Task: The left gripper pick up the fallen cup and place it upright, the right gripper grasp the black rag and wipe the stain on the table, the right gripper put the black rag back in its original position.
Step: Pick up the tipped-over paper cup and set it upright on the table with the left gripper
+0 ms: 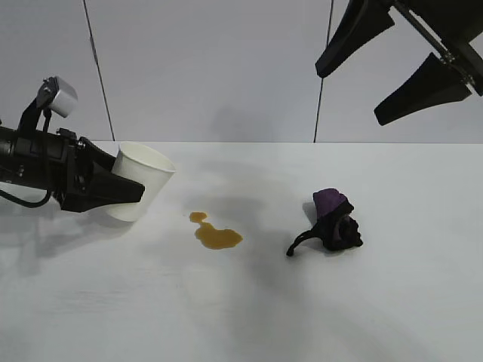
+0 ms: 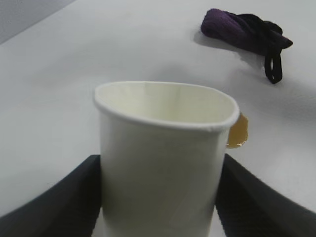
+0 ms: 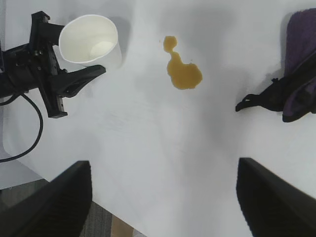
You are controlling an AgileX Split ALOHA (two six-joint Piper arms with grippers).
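Observation:
My left gripper is shut on the white paper cup at the left of the table. The cup is tilted, mouth up and toward the middle, base close to the tabletop. In the left wrist view the cup fills the space between both fingers. The amber stain lies just right of the cup. The black rag with its purple patch lies to the right of the stain. My right gripper hangs open and empty high above the rag.
The right wrist view shows the cup, the left gripper, the stain, the rag and the table's near edge from above. A grey wall stands behind the table.

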